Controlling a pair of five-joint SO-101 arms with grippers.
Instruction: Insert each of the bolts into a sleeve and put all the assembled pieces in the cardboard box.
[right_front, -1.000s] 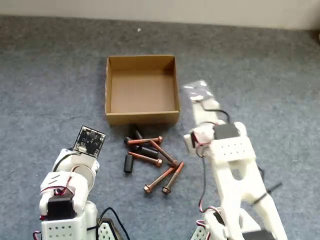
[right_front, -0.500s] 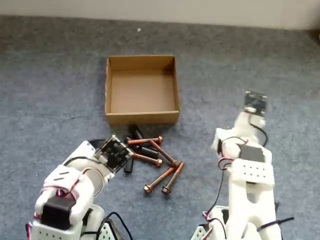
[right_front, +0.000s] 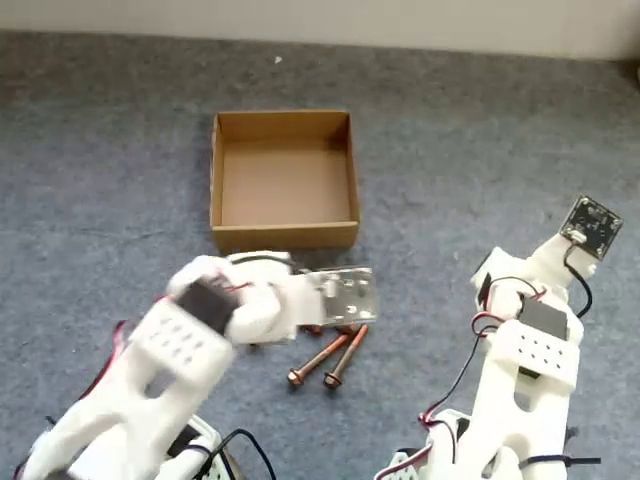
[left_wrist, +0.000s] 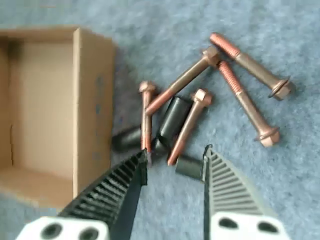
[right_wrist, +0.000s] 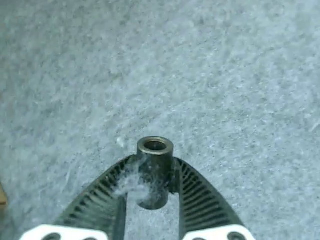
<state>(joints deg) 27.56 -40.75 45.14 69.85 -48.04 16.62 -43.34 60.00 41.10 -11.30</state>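
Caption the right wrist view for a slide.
Right gripper shut on a dark sleeve, bore toward the camera, over grey carpet.

Likely a robotics lab, grey carpeted tabletop (right_front: 90, 180), pale wall (right_front: 300, 15) behind, exposed red-and-black wires (right_front: 486, 318)

- In the high view my left arm (right_front: 180, 340) lies over most of the bolts (right_front: 348, 352); two stick out.
- The cardboard box (left_wrist: 92, 100) runs off the left wrist view's edge.
- My right pincer (right_wrist: 154, 161) grips a sleeve (right_wrist: 155, 148); my fingers (right_wrist: 195, 200) hide its sides.
- My left pincer (left_wrist: 174, 154) covers part of a loose sleeve (left_wrist: 189, 167) with one fingertip (left_wrist: 212, 170).
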